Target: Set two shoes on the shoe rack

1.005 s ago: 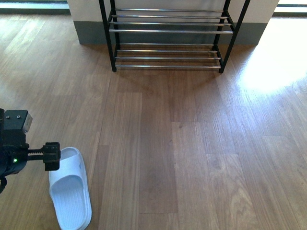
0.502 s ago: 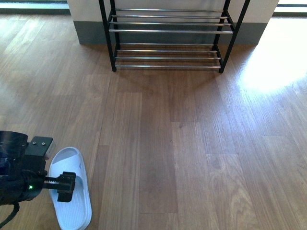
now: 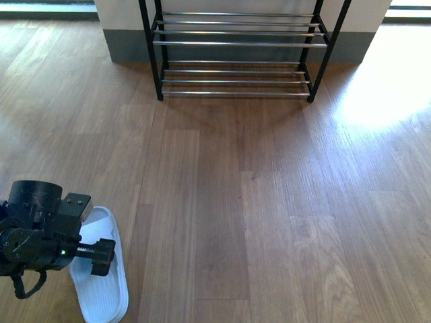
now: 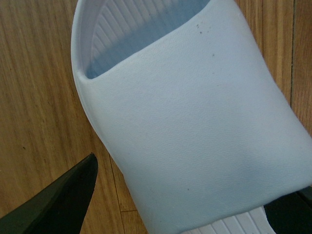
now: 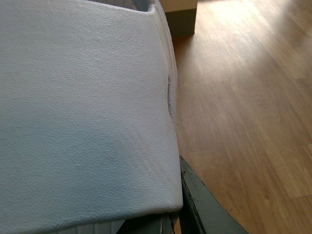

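Underfoot, broad brown wooden plank floor (image 3: 269, 202). At the far wall, tall black-framed shoe rack with silver rod shelves (image 3: 236, 44). Near left, flat on the floor and well apart from the rack, pale blue rubber slide (image 3: 102, 297). Over its strap, left tool (image 3: 102, 257), spread wide, black fingers (image 4: 53, 204) either side, gripping nothing. Close against right tool (image 5: 192, 214), second pale slide (image 5: 83, 112); grip impossible to tell.

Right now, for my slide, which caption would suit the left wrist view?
Open left end effector straddling a pale blue slide on the wooden floor.
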Motion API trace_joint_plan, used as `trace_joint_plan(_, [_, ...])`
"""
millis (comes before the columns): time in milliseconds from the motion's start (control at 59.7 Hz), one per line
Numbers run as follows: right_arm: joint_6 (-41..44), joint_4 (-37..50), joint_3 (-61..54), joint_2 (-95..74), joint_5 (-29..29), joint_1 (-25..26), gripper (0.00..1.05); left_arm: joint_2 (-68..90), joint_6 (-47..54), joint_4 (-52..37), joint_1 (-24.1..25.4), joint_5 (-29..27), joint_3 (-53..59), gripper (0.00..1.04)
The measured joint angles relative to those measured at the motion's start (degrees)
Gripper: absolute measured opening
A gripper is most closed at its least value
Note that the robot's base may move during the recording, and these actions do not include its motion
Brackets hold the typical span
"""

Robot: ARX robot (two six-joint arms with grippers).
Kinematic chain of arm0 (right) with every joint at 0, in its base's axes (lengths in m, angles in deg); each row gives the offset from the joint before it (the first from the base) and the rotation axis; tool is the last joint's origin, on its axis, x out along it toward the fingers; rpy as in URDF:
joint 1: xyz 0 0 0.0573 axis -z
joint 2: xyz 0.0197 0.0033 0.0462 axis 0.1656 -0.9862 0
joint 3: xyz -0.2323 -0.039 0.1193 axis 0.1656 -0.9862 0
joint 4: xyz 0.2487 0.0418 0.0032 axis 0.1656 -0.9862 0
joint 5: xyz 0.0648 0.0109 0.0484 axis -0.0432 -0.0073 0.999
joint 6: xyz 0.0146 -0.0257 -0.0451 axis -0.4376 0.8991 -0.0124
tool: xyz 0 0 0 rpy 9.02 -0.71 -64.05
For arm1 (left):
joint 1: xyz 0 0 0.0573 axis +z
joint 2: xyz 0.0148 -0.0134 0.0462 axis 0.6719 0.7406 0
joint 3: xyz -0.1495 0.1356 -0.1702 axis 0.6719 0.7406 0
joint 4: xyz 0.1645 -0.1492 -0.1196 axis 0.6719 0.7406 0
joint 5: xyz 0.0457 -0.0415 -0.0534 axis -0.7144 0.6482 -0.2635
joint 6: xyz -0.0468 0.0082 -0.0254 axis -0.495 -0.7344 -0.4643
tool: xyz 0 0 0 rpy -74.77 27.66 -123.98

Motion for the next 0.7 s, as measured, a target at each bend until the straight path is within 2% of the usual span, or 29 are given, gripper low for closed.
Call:
trace_joint_plan(151, [0.0, 0.0, 0.0, 0.0, 0.0, 0.0, 0.01, 1.0, 0.0, 0.4, 0.1, -0.4, -1.0, 0.95])
trace_joint_plan(251, [0.0, 0.0, 0.0, 0.0, 0.0, 0.0, 0.01, 3.5, 0.3, 4.6, -0.5, -0.4, -6.0, 0.95])
trace_joint_plan(536, [0.0, 0.0, 0.0, 0.0, 0.0, 0.0, 0.01, 5.8, 1.4, 8.8, -0.4, -0.9, -11.5, 0.68])
trace_joint_plan(703, [0.0, 0.0, 0.0, 0.0, 0.0, 0.0, 0.01, 5.7, 1.4, 8.8, -0.4, -1.7, -11.6, 0.60])
